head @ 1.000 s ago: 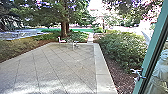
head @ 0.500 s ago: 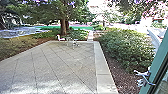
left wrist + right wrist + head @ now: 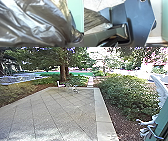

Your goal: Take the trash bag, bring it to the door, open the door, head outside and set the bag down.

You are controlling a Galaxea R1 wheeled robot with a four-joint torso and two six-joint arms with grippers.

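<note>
The shiny trash bag (image 3: pixel 41 25) is right up close at the left wrist; how far open either gripper is, or what it holds, I cannot tell. From the robot, paving (image 3: pixel 57 114) spreads at twelve o'clock, what looks like a white chair (image 3: pixel 60 85) near eleven, a bush (image 3: pixel 127 95) at one, the green door (image 3: pixel 164 124) with its metal handle (image 3: pixel 150 130) at two

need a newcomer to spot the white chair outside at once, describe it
Find the tree trunk, then drop to the far end of the paving. The white chair stands there, left of the greyish furniture and brighter than it.
</note>
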